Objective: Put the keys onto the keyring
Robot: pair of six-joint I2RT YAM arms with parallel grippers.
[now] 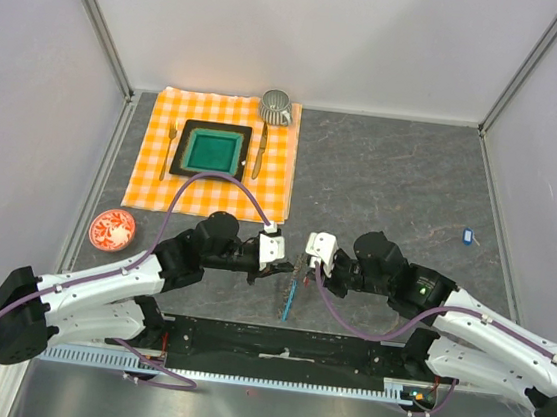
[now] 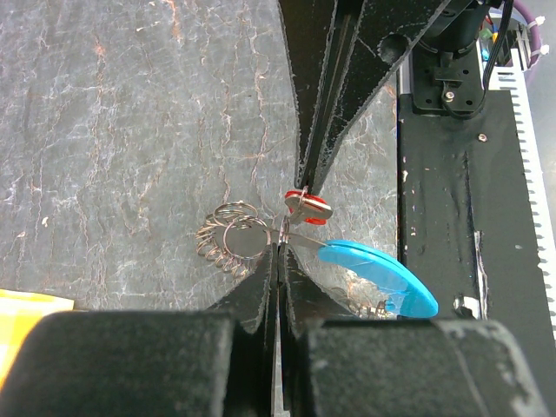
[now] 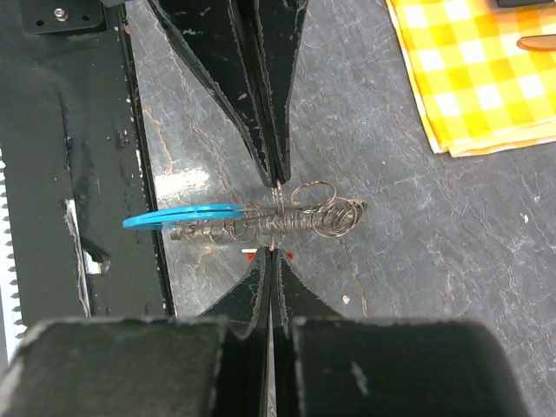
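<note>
1. The left gripper (image 2: pixel 278 252) is clenched on the keyring (image 3: pixel 306 222) at the near middle of the surface (image 1: pixel 392 181); the right gripper (image 3: pixel 274 254) grasps the red key (image 2: pixel 308 206) right against the coil
2. Far left, a checked cloth (image 1: pixel 151 179) carries a plate (image 1: pixel 191 128), fork (image 1: pixel 169 151) and knife (image 1: pixel 260 151), with a cup (image 1: pixel 276 107) at its far corner; a saucer (image 1: pixel 112 230) lies left
3. Bare surface spreads right and far; the black base plate (image 1: pixel 243 340) lies just nearside
4. Two keys, one keyring: the blue key (image 1: pixel 468 234) lies far right, well apart
</note>
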